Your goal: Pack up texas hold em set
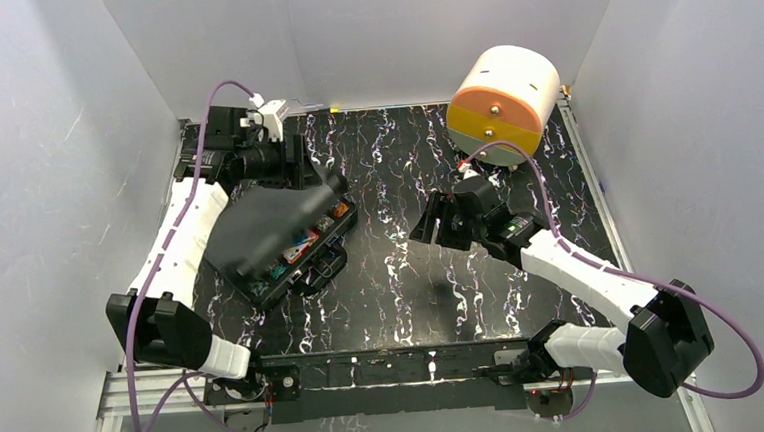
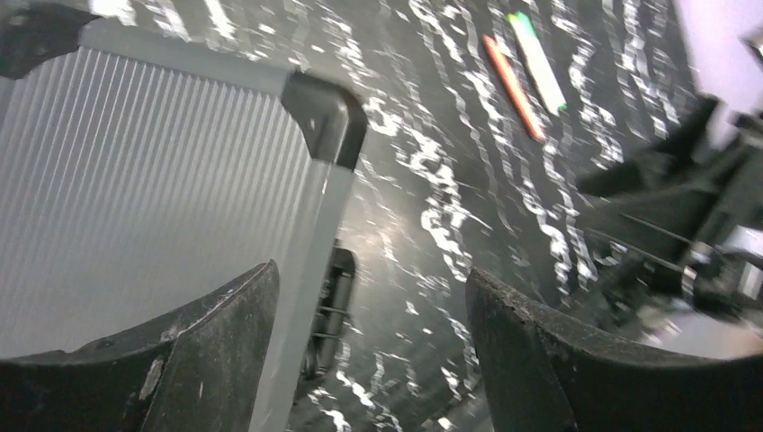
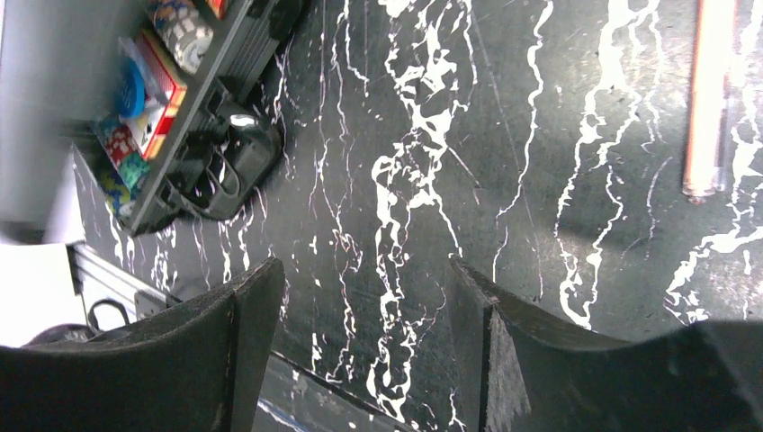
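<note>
At left, the case (image 1: pixel 295 256) lies on the desk (image 1: pixel 402 285), its lid (image 1: pixel 259 229) half-lowered and blurred above the chips (image 3: pixel 184 31). Left pincer (image 2: pixel 371 360) is open, with the lid rim between its fingers (image 2: pixel 207 360) but ungripped; the lid may slip and slam, or jam on proud contents. Right pincer (image 3: pixel 364 351) hovers open, well apart, so the unbraced case may skid.

Bright even light, glare on glossy table (image 1: pixel 392 275), case lid (image 1: pixel 259 232) motion-blurred, left wrist view smeared

Case (image 1: pixel 259 230) left, cylinder (image 1: pixel 503 98) back-right
</note>
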Controlling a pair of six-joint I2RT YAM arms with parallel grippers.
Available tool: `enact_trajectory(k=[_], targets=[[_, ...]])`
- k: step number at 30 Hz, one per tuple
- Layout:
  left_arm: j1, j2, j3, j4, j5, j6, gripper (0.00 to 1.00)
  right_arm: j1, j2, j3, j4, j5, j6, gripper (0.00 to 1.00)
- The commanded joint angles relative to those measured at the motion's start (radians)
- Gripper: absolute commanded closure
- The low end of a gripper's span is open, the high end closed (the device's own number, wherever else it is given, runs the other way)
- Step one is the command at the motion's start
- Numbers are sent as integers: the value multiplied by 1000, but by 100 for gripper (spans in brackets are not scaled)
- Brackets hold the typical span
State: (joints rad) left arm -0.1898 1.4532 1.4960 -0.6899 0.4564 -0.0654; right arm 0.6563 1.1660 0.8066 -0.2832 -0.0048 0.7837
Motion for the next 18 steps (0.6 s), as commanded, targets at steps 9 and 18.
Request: enact_trajectory(k=[9,18], targets=[[4,-80,-122,-16,-11,-116,27,-1,126,95,58,-191,-158,34],[4,-80,-263,-20,-381,-196,44,21,253,134,124,-276,-151,41]])
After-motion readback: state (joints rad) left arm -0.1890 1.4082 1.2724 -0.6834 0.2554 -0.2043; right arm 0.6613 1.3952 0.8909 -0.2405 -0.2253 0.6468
